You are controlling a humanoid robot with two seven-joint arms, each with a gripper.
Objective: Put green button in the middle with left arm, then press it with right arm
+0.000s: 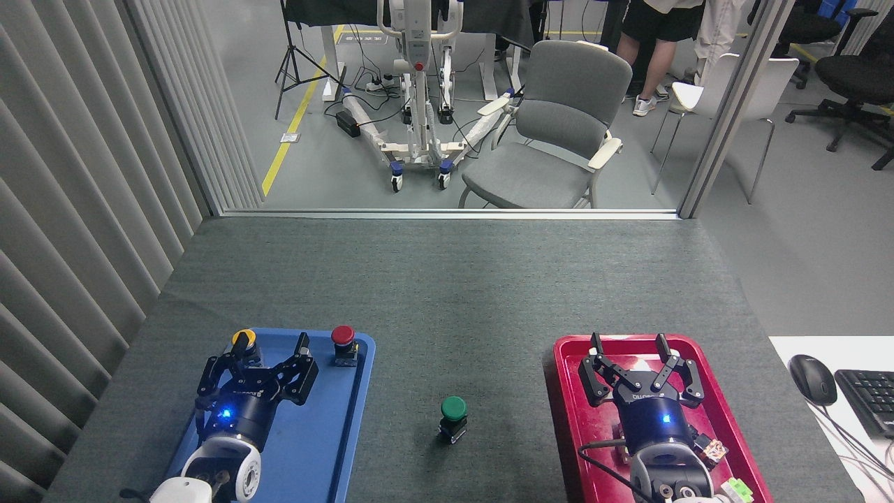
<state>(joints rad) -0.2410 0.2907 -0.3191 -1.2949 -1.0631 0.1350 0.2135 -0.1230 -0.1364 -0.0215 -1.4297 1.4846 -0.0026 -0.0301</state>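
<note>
The green button (454,408) stands on the bare cloth (447,293) between the two trays, well apart from both my grippers. My left gripper (272,344) hangs spread over the blue tray (328,447), and my right gripper (627,344) is spread over the red tray (569,419).

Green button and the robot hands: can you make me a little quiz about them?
1. True or false: the green button sits on the blue tray.
2. Which gripper is above the red tray? A left gripper B right gripper
3. Fill in: beside the red button, the blue tray holds a ___ button.

Key: 1 false, it stands on the grey cloth between the trays. 2 B. 3 yellow.
</note>
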